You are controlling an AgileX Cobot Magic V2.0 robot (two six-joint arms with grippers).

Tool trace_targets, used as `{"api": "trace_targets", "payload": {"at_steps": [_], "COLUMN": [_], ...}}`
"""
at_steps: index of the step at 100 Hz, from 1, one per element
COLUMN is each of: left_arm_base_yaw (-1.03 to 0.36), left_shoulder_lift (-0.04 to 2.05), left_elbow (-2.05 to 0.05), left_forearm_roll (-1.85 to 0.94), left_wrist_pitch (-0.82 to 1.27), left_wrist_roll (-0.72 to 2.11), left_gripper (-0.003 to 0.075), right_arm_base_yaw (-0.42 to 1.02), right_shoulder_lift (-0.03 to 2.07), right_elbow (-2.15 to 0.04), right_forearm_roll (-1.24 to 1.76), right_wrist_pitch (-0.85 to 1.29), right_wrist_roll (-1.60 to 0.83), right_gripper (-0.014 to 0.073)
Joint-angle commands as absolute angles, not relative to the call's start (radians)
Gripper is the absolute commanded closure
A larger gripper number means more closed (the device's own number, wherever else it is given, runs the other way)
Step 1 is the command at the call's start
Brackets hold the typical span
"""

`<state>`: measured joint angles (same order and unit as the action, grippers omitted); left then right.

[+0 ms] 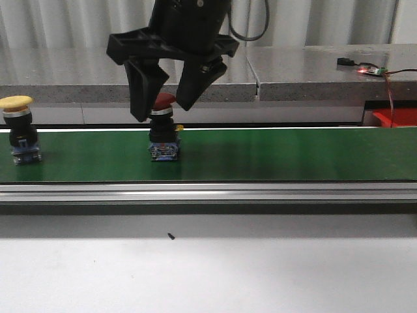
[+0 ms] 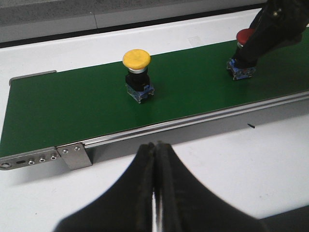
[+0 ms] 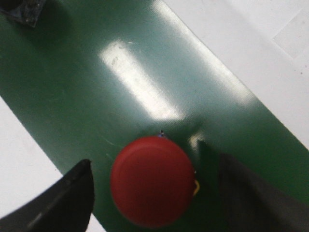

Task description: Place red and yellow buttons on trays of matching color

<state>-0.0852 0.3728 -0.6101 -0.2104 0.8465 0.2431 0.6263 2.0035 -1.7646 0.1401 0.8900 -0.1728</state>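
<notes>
On the green belt [image 1: 260, 153], right tool [image 1: 163, 107] straddles red button [image 1: 163, 100], spread wide.

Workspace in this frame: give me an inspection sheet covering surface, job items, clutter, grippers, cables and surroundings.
Surface: green conveyor belt with a metal rail along its front, white table before it.
Job's things: red button upright on the belt; yellow button upright near the belt's left end. A red tray shows only partly at the far right; no yellow tray seen.
Clutter: one small dark speck on the table.
Grippers: right gripper open, fingers either side of the red button's cap, not closed on it. Left gripper shut, empty, over the table.
Cables: a cable loops off the right arm; wires run from a small lit board.
Surroundings: grey counter, pale curtain behind.
</notes>
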Motion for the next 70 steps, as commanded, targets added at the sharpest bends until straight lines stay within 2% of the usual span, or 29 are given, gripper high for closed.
{"api": "trace_targets", "payload": {"at_steps": [1, 19, 28, 53, 70], "left_arm_base_yaw": [-0.093, -0.093, -0.093, -0.093, -0.093], "left_shoulder_lift": [0.380, 0.380, 0.380, 0.380, 0.380], "left_elbow": [-0.634, -0.634, -0.634, -0.634, -0.634], "left_forearm_roll": [-0.232, -0.232, -0.232, -0.232, -0.232], "left_wrist_pitch": [0.782, 0.782, 0.782, 0.782, 0.782], "left_wrist_roll": [0.245, 0.245, 0.245, 0.245, 0.245], "left_gripper": [0.0739, 0.0739, 0.0739, 0.0739, 0.0739], "right_arm_base_yaw": [0.626, 0.626, 0.626, 0.608, 0.530], "right_shoulder_lift": [1.967, 1.980, 1.965, 1.861, 1.790], "right_elbow": [-1.803, -1.803, -1.803, -1.799, -1.794], "right_forearm_roll": [0.155, 0.155, 0.154, 0.142, 0.116], "right_wrist_pitch": [0.836, 0.841, 0.821, 0.824, 0.880], "right_wrist_roll": [-0.186, -0.186, -0.186, -0.186, -0.186], "right_gripper": [0.0119, 0.0428, 0.0517, 0.0524, 0.0524]}}
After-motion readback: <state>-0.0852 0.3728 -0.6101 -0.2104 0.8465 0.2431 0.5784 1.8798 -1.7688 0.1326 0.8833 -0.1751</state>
